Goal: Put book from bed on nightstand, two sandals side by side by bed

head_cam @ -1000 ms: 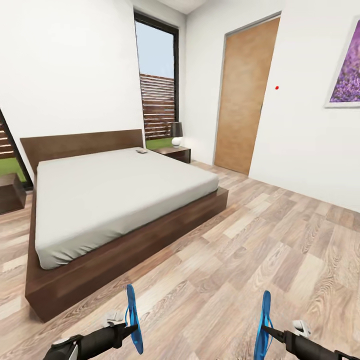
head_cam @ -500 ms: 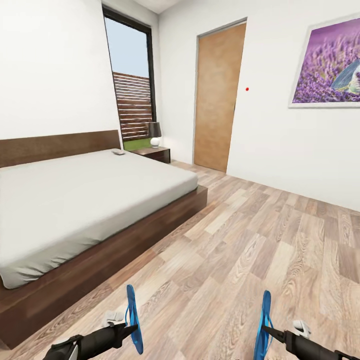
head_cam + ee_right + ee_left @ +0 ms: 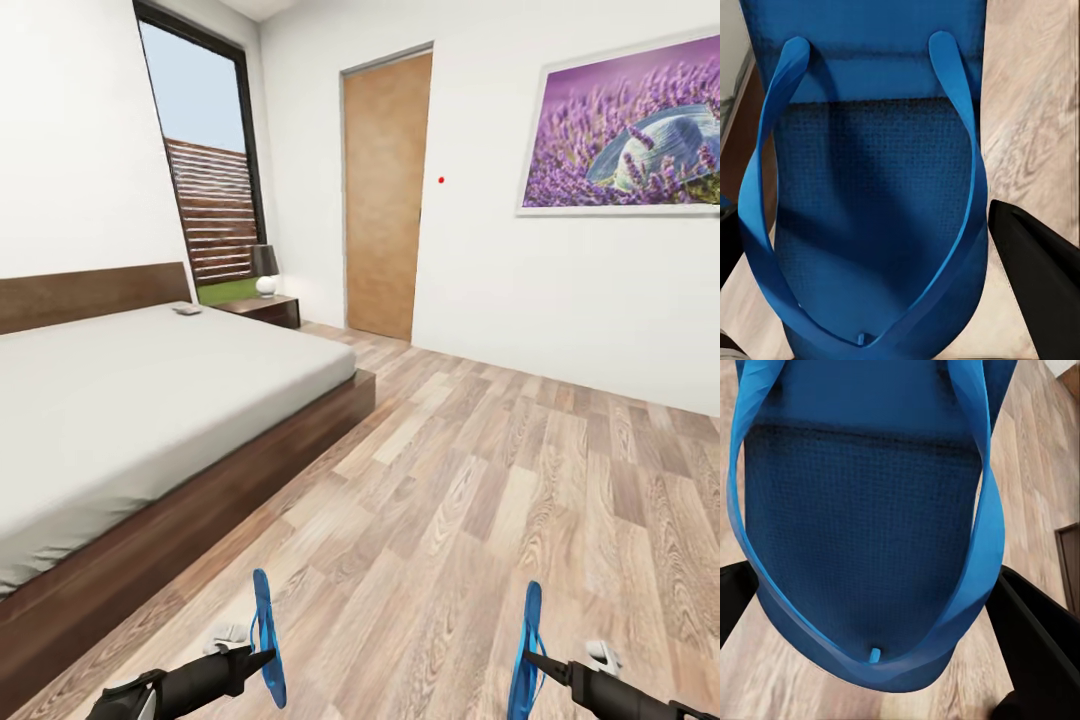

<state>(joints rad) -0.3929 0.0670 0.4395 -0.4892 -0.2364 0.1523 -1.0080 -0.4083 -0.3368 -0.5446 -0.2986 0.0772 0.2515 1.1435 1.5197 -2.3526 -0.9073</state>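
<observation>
Head view: bedroom, bed (image 3: 120,400) at 10 o'clock, nightstand (image 3: 262,308) w/ lamp behind it at 11.
Left gripper (image 3: 262,655): clenched on one blue sandal (image 3: 265,640), held on edge above floor (image 3: 470,520).
Right gripper (image 3: 528,658): grasping 2nd sandal (image 3: 525,650), same way.
Book: small pale thing (image 3: 186,310) on mattress near headboard, too small to tell if it is the book.
Done: both sandals picked up.
Left: put the pair beside bed; book to nightstand, not yet done.

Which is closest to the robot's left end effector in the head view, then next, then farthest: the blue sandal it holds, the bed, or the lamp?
1. Sandal, held in the left end effector.
2. Bed, ahead on the left.
3. Lamp, far back on the nightstand by the window.
</observation>
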